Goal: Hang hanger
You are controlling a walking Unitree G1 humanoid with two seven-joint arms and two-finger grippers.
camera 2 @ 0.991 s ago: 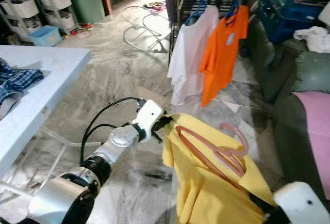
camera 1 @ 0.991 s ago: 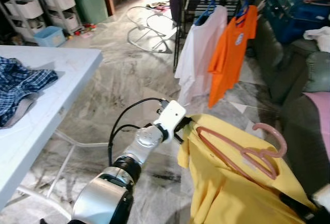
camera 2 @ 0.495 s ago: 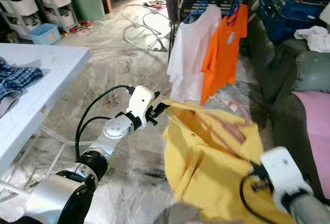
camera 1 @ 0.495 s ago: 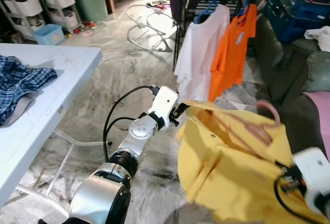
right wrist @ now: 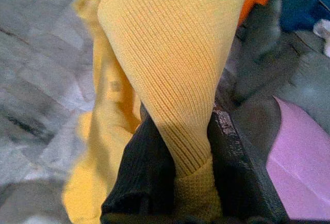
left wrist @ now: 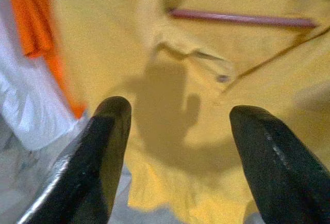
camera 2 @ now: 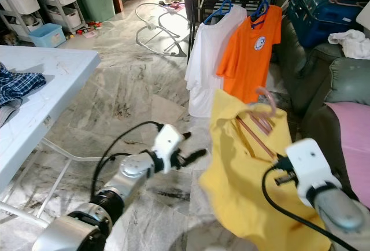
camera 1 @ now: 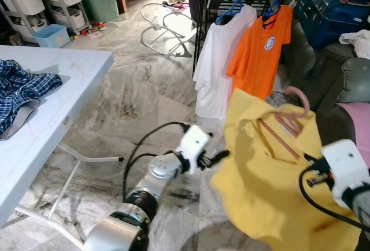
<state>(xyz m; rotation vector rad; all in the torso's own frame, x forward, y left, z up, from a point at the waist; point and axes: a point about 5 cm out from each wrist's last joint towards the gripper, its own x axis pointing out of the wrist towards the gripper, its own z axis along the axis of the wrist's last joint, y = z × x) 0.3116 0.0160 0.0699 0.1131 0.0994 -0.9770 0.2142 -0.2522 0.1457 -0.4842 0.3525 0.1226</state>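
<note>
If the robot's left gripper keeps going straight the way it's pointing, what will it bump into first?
Most likely the yellow shirt. The left gripper, open, points straight at its cloth, just short of it, though depth is hard to judge.

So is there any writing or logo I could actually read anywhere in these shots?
Orange shirt: a small round white badge on the chest, too small and blurred to read.
Yellow shirt: no print to be seen.
White shirt: no print to be seen.
Nothing else carries readable text.
</note>
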